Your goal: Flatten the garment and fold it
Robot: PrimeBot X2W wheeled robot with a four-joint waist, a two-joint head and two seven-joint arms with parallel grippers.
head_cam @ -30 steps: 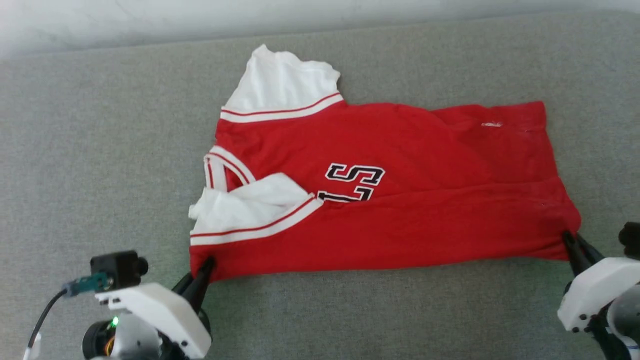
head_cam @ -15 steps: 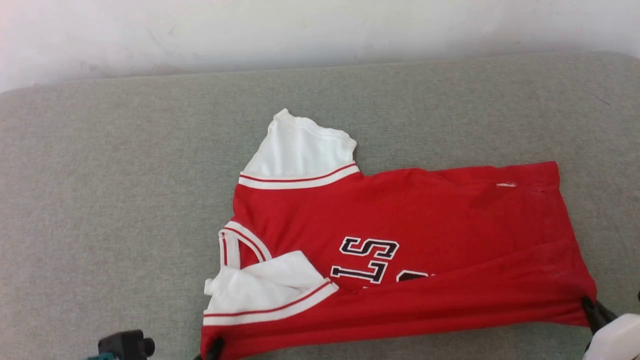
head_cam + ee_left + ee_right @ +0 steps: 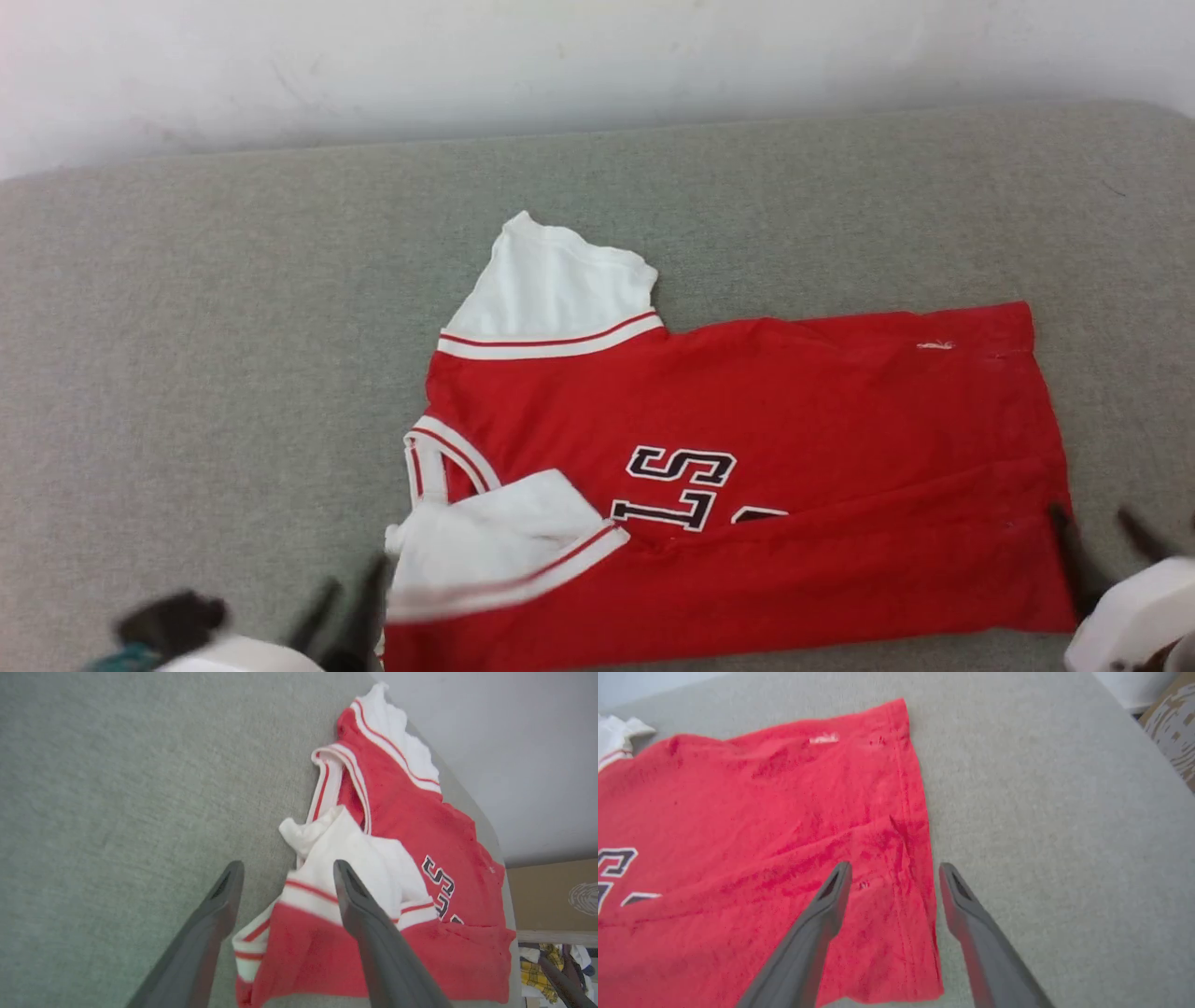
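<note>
As both arms let go of the near edge they were pinching a second ago, the left gripper (image 3: 287, 870) and the right gripper (image 3: 894, 868) now stand with fingers spread wide and nothing held. The left one straddles the near-left corner of the garment (image 3: 747, 411) and the right one straddles the hem at its near-right corner. The red jersey lies on the grey padded surface (image 3: 233, 327), collar end to the left and hem to the right. Its near long edge is turned over toward the far side, and that flap covers the lower part of the block characters (image 3: 681, 485). The near sleeve (image 3: 485, 541) sits rumpled on top, while the far sleeve (image 3: 560, 280) juts out flat. The release suggests the first lengthwise fold is set, with the far side and the cross fold likely still to come. Beyond the surface's edge, the left wrist view catches yellow plaid cloth (image 3: 542, 966); whether a container holds it cannot be told.
</note>
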